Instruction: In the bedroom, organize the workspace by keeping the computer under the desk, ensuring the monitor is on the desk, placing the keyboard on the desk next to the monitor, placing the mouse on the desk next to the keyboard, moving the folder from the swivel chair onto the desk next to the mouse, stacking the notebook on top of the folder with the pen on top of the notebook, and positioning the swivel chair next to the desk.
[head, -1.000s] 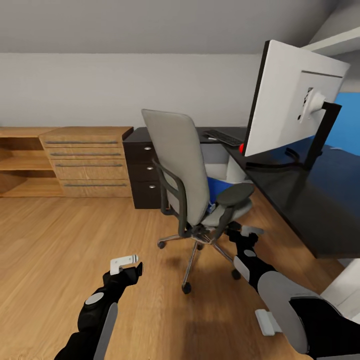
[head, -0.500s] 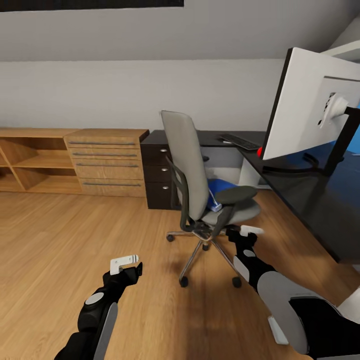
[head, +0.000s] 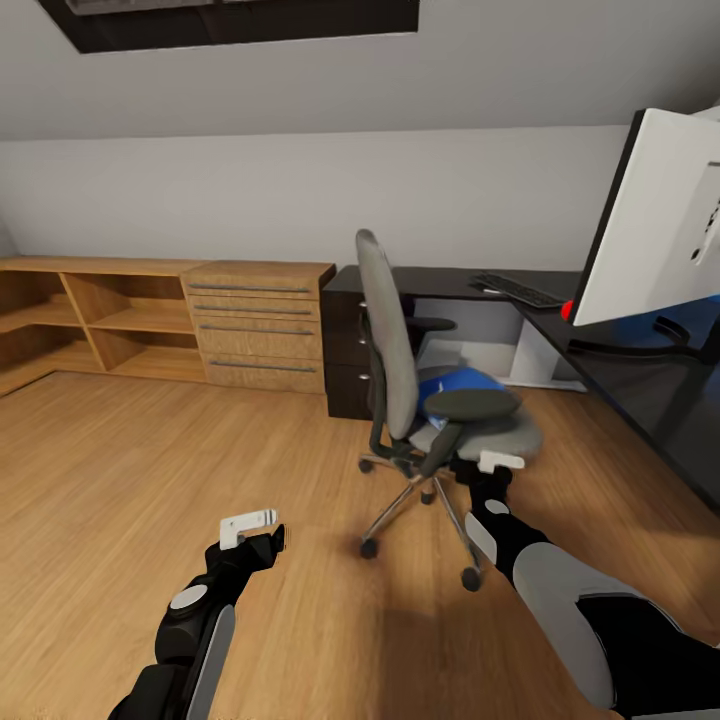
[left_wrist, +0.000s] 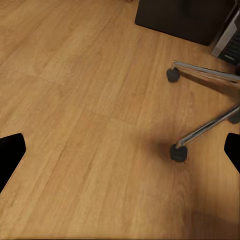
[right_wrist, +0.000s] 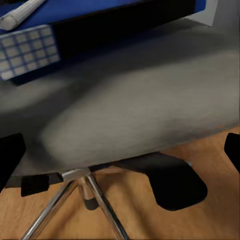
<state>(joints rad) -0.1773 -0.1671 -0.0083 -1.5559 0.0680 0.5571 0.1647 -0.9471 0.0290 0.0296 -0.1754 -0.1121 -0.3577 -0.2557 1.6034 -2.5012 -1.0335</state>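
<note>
Our glossy black L-shaped desk (head: 640, 385) runs along the right w/ the wide monitor (head: 655, 225), partly cut off. Grey padded swivel chair (head: 400, 350) stands beside it, bright blue folder (head: 450, 383) on seat. Left gripper (head: 250, 524) low over floor, right gripper (head: 498, 462) near seat; both w/ fingers spread.

You have a light wood floor (head: 150, 470) under everything. The swivel chair (head: 420, 400) stands on it on its casters, and its grey seat (right_wrist: 135, 105) carries the blue folder (head: 455, 385). To the right, the glossy black surface (head: 620, 375) bears the monitor (head: 655, 240) near you and the keyboard (head: 520, 290) at its far end.
</note>
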